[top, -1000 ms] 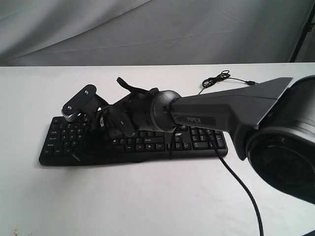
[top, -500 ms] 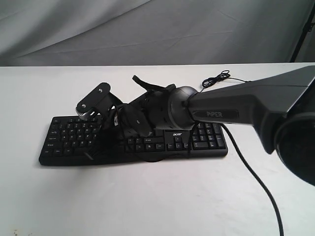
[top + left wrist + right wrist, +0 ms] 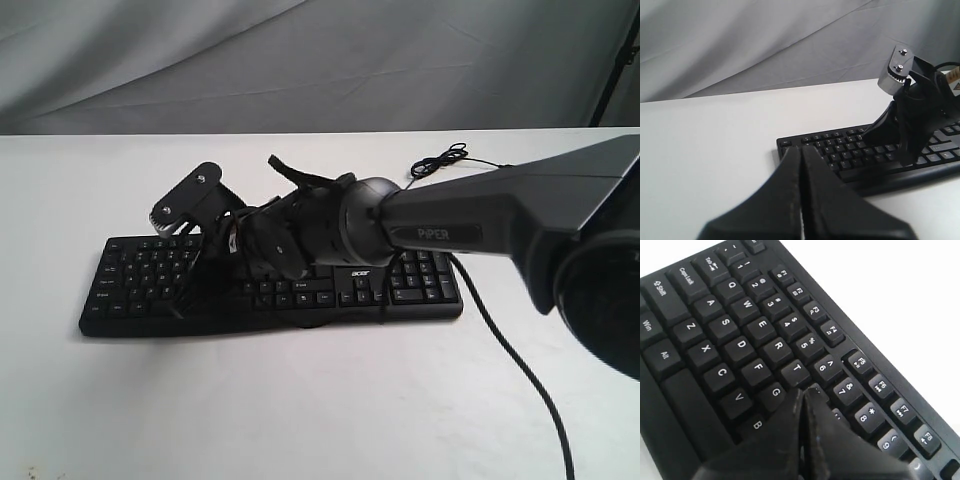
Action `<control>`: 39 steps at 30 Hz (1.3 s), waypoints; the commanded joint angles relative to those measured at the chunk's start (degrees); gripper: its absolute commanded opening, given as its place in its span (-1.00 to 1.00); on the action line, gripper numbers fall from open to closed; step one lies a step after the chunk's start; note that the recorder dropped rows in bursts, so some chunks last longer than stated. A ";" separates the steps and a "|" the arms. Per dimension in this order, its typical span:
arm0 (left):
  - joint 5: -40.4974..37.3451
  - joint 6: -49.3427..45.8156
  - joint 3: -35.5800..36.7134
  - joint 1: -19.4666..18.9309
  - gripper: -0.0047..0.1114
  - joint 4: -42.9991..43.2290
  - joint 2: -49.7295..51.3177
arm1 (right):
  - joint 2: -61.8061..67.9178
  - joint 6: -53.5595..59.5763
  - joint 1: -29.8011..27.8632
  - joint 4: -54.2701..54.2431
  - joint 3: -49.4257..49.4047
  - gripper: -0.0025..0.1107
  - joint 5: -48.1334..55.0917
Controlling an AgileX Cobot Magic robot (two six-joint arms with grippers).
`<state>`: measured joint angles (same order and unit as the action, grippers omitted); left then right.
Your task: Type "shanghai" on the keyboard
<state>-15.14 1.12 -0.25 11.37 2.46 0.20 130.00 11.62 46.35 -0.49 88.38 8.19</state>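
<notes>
The black keyboard (image 3: 130, 270) lies lengthwise on the white table (image 3: 300, 400), with its thin cable coiled behind it (image 3: 440, 160). My right arm reaches across from the right, and its gripper (image 3: 185, 298) points down onto the left half of the keys. In the right wrist view the right gripper (image 3: 803, 391) is shut and empty. Its tip covers the spot beside the G key (image 3: 775, 392), below T and Y on the keyboard (image 3: 740, 345). My left gripper (image 3: 801, 148) is shut and empty, off the left end of the keyboard (image 3: 850, 150), and does not show in the exterior view.
The right arm's own black cable (image 3: 500, 350) trails over the table in front of the keyboard's right end. A grey cloth backdrop (image 3: 300, 60) hangs behind the table. The right gripper (image 3: 904, 159) and its wrist stand over the keys in the left wrist view.
The right gripper slid slightly to the right along the keyboard, still over the left-side keys, and rose a little. The keyboard stayed put.
</notes>
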 commanded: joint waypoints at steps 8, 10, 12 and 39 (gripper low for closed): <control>0.28 0.16 0.25 0.23 -0.92 0.04 -0.20 | 1.41 0.26 -0.01 -0.47 -0.24 -0.96 -1.21; 0.28 0.16 0.25 0.23 -0.92 0.04 -0.20 | 1.41 0.26 -0.01 -0.60 -0.24 -0.96 -1.31; 0.28 0.16 0.25 0.23 -0.92 0.04 -0.20 | 1.41 0.26 -0.01 -0.60 -0.24 -0.96 -1.31; 0.28 0.16 0.25 0.23 -0.92 0.04 -0.20 | -0.63 1.41 0.64 -0.99 2.44 -0.96 3.33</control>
<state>-15.14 1.12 -0.25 11.37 2.46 0.20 131.55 12.22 46.51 -1.18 90.71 11.35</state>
